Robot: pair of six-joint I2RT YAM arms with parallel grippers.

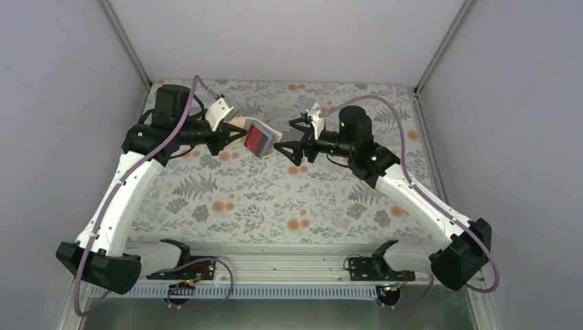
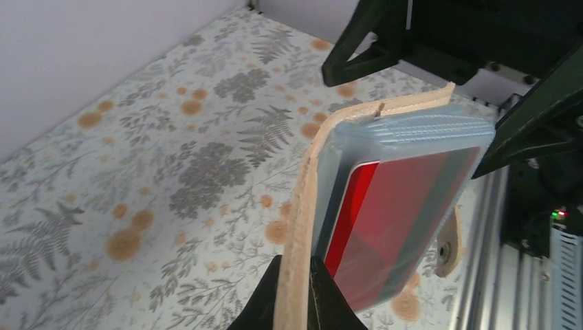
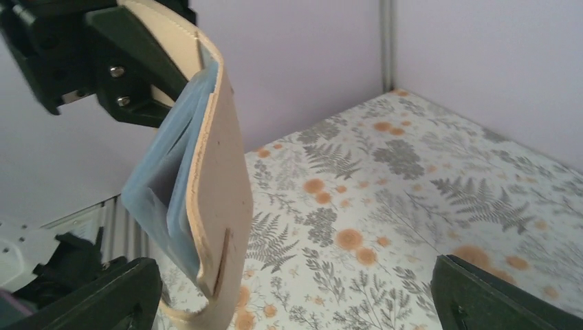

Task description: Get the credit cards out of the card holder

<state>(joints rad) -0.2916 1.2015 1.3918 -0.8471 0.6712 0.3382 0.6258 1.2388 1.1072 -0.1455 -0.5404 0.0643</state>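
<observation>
The card holder (image 2: 412, 130) is pinched at its tan edge by the left hand (image 2: 295, 295), above the bench (image 1: 275, 199) toward twelve o'clock, seemingly so the red card (image 2: 405, 206) is offered to the spread right hand (image 1: 287, 135).

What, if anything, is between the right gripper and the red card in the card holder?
No separate object. The open right gripper hangs beside the card holder, which the left gripper holds above the table. But from the right wrist, the holder's own tan panel hides the red card.
</observation>
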